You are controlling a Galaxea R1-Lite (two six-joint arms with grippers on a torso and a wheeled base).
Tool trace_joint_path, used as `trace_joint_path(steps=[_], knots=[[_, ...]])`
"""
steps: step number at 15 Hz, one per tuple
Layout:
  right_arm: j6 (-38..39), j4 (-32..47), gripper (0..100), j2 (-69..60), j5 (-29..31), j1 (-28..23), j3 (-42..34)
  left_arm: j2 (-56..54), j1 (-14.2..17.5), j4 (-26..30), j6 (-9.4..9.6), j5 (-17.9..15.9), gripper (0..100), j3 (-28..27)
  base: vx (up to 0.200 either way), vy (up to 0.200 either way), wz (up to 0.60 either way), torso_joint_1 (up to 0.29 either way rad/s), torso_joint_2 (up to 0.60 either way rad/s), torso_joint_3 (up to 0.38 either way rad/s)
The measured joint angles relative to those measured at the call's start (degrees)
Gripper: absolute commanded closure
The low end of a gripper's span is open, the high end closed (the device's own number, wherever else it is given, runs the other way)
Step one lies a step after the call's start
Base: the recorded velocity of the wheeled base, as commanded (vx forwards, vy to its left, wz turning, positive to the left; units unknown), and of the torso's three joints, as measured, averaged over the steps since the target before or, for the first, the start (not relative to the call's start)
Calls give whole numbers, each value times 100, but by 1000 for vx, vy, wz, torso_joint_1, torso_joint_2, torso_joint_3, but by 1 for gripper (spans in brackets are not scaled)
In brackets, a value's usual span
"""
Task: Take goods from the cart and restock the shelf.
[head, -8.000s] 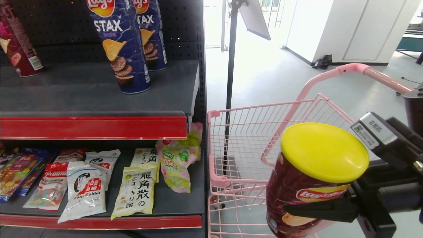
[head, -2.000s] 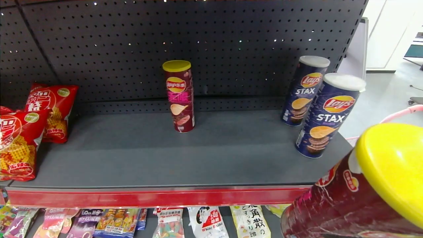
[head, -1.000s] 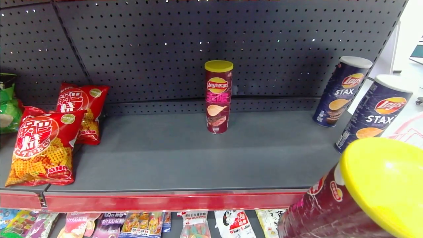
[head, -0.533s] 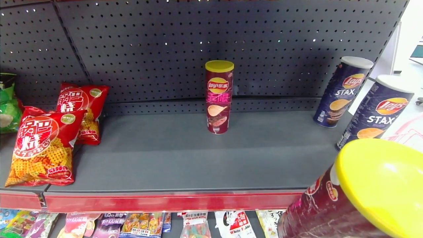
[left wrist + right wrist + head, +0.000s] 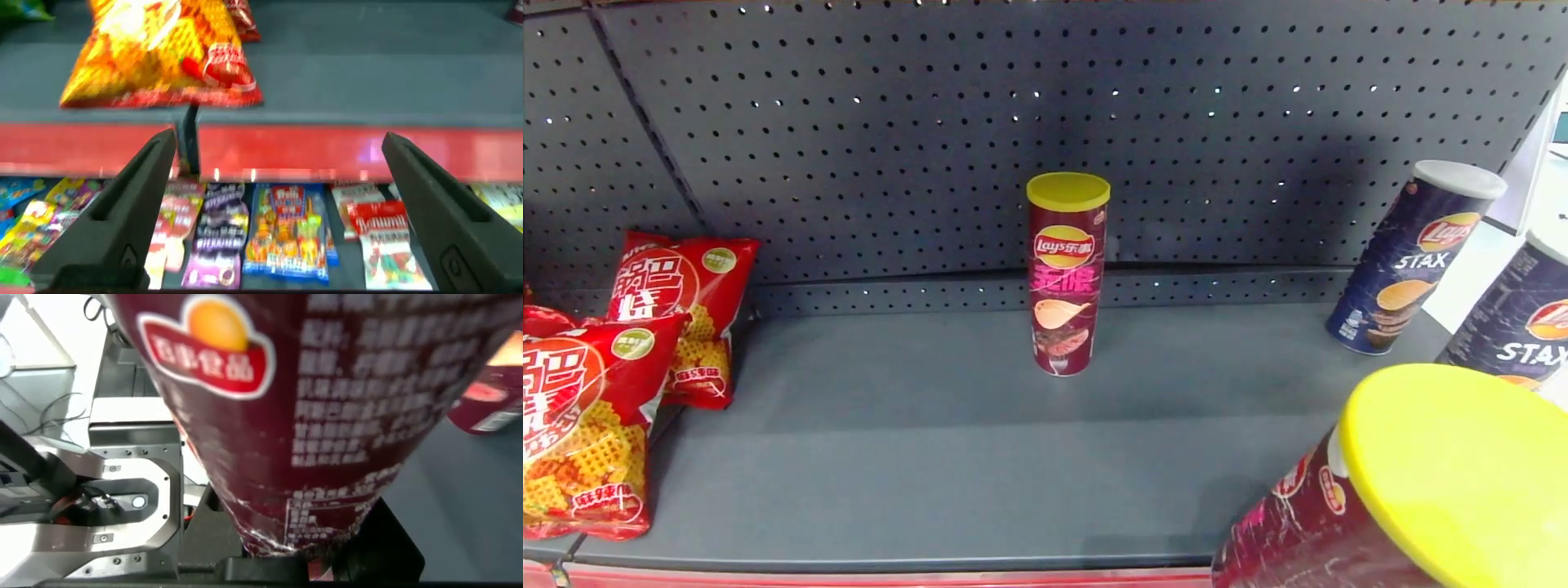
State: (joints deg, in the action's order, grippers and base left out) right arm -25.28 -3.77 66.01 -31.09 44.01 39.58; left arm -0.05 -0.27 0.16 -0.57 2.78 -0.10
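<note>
can (image 5: pixel 1372 498): clamped low on its body in right gripper (image 5: pixel 323 543), lid up, likely so it sets down standing on shelf (image 5: pixel 915 457). twin can (image 5: pixel 1066 273), ahead-left of that gripper, suggests the row. left gripper (image 5: pixel 278 204): spread wide, empty, facing the shelf front.

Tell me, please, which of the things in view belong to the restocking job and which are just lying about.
Part of the job:
- held maroon can, yellow-lidded
- grey shelf board, its likely destination
- matching maroon can standing at the back

Just lying about:
- rear blue can
- nearer blue can
- red snack bags
- candy packets on the shelf below
</note>
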Motion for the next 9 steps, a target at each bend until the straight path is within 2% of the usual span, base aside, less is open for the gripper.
trace_joint_path(steps=[9], knots=[[7,11,100,2,5,-2,21,0,0,-6,0,-2,0,0,0,0,0,0,0,0]])
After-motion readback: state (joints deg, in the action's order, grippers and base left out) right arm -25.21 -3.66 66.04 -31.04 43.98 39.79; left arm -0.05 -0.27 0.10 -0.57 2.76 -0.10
